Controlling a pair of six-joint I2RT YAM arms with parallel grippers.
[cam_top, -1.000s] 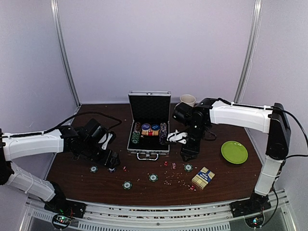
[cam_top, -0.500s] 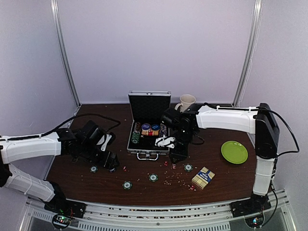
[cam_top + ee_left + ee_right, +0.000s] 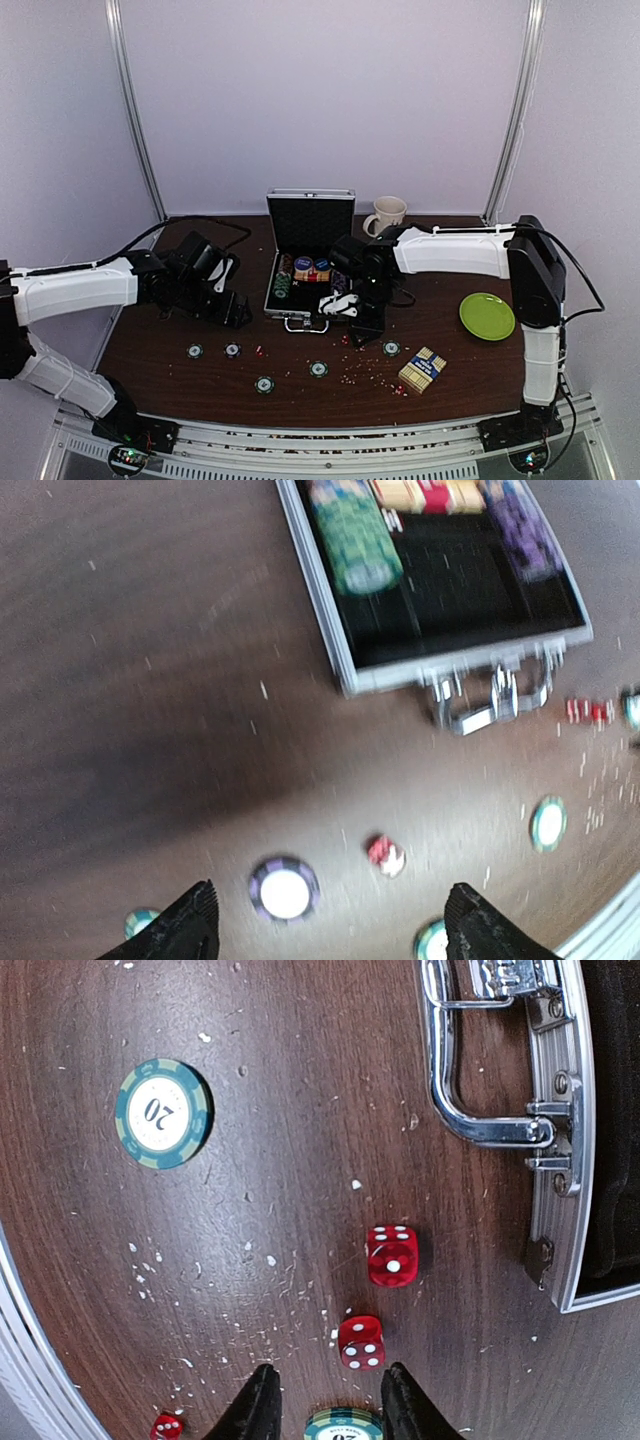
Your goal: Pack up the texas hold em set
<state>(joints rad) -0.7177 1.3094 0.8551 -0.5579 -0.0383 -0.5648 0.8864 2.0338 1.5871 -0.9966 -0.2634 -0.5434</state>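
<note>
The open silver case [image 3: 309,300] stands at mid-table with its lid upright; chip rows and card packs fill only part of its tray [image 3: 440,580]. My left gripper [image 3: 237,311] [image 3: 332,892] hovers wide open and empty left of the case, above a purple chip [image 3: 284,890] and a red die [image 3: 385,855]. My right gripper [image 3: 364,328] [image 3: 328,1375] hangs in front of the case handle [image 3: 470,1120], its fingers partly apart and holding nothing. A green chip [image 3: 343,1426] lies on the table between them, with two red dice [image 3: 361,1342] just beyond. A blue-and-tan card box [image 3: 423,370] lies at front right.
More loose chips [image 3: 264,384] [image 3: 318,369] [image 3: 195,351] and small red dice [image 3: 258,351] are scattered over the front of the brown table [image 3: 150,370]. A green plate [image 3: 487,316] sits at the right and a cream mug [image 3: 386,213] at the back, right of the case's lid.
My left gripper rose and drew back toward the case, uncovering the purple chip. My right arm swung left to the case's front, and its fingers narrowed.
</note>
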